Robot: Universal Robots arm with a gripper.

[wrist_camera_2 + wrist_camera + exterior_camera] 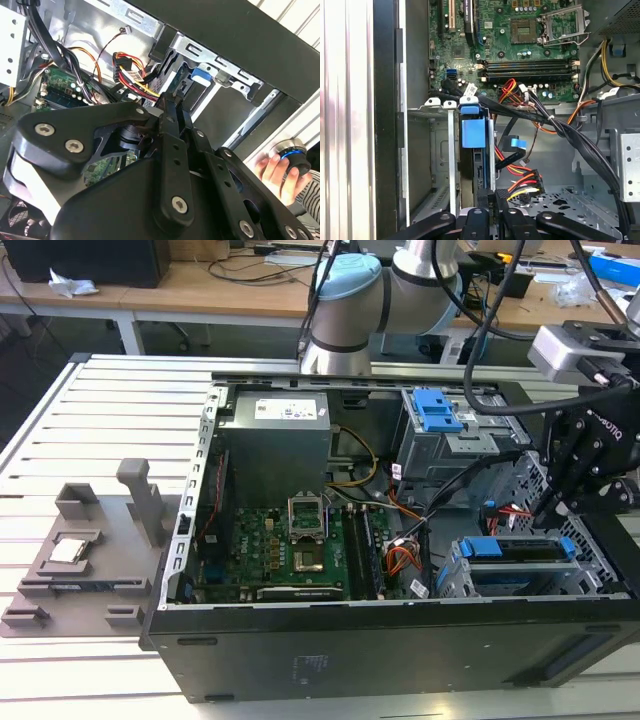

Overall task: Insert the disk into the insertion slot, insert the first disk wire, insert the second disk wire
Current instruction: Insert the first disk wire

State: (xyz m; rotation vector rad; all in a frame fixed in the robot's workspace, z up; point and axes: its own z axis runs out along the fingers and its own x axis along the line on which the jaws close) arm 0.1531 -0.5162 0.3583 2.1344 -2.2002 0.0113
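Note:
The disk point(522, 550), silver in its blue carrier, lies in the insertion slot point(452, 578), the silver perforated cage at the case's corner on the exterior view's right. In the first wrist view the carrier's blue tab point(472, 132) stands at the cage's mouth point(451, 160), with the disk's dark edge point(481, 172) running back toward me. My gripper point(552, 508) hangs just above the disk's rear end. Its fingers point(167, 107) are nearly shut, most likely on something thin. A thin red cable, the first disk wire point(515, 510), runs to the fingertips and is most likely held between them.
A red, yellow and black wire bundle point(522, 187) with its plug lies right next to my fingertips point(485, 202). Thick black cables point(570, 135) cross the case. A taller grey cage with a blue clip point(437, 410) stands behind. A person's hand point(274, 170) rests by a knob outside the case.

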